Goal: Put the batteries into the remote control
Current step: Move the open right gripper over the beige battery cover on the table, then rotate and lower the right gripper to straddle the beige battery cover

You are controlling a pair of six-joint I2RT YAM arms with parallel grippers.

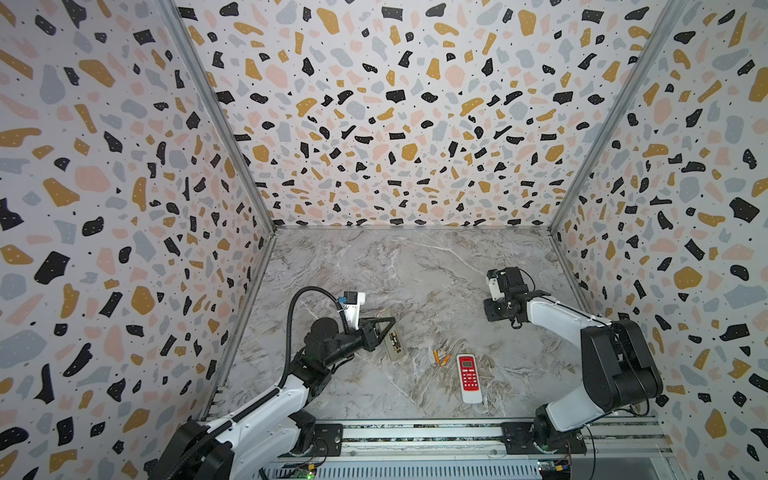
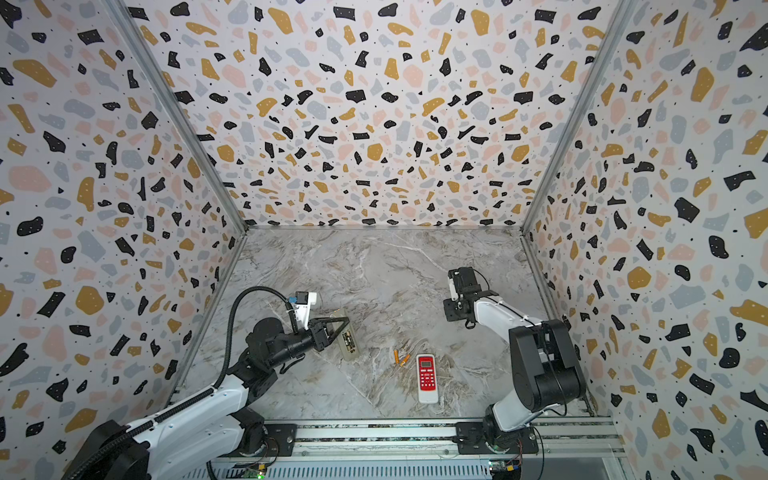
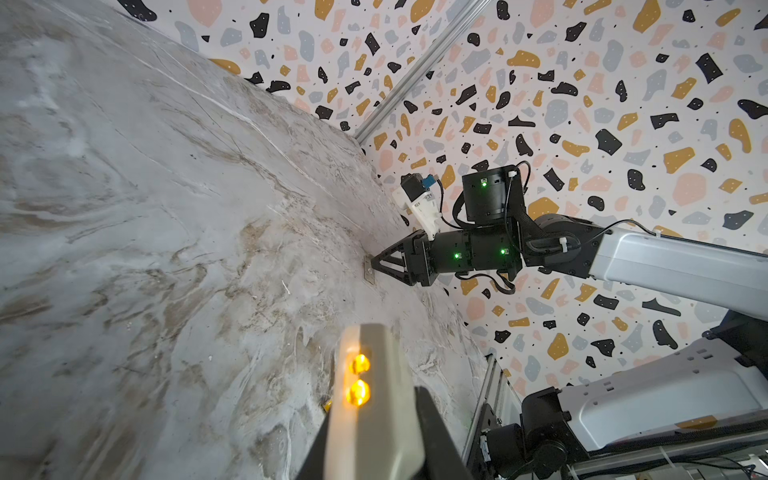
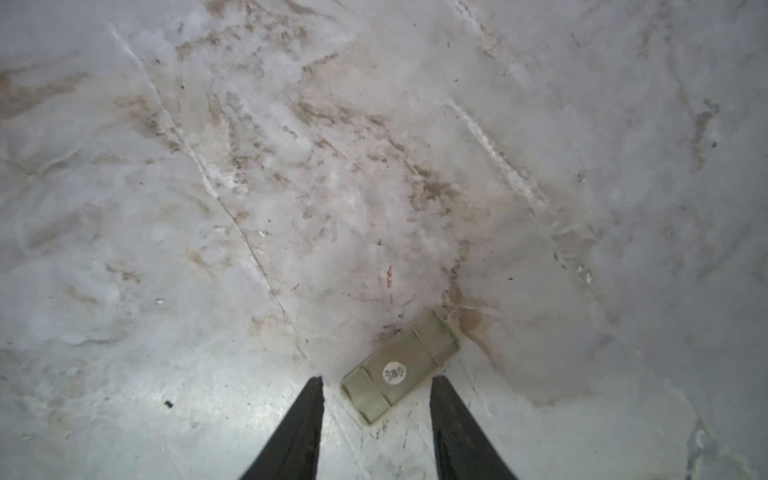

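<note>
Batteries (image 1: 436, 356) well inside tabletop (image 1: 415, 266) edges

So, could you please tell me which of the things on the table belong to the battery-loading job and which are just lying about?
In the job: beige remote, clamped by the left gripper; two orange batteries loose on the table; battery cover by the open right gripper.
Lying about, probably: red-and-white remote, buttons up, untouched.

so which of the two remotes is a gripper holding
The beige remote, back side up, clamped in the left gripper. The red-and-white remote lies apart on the table, buttons up, with nothing touching it.
</note>
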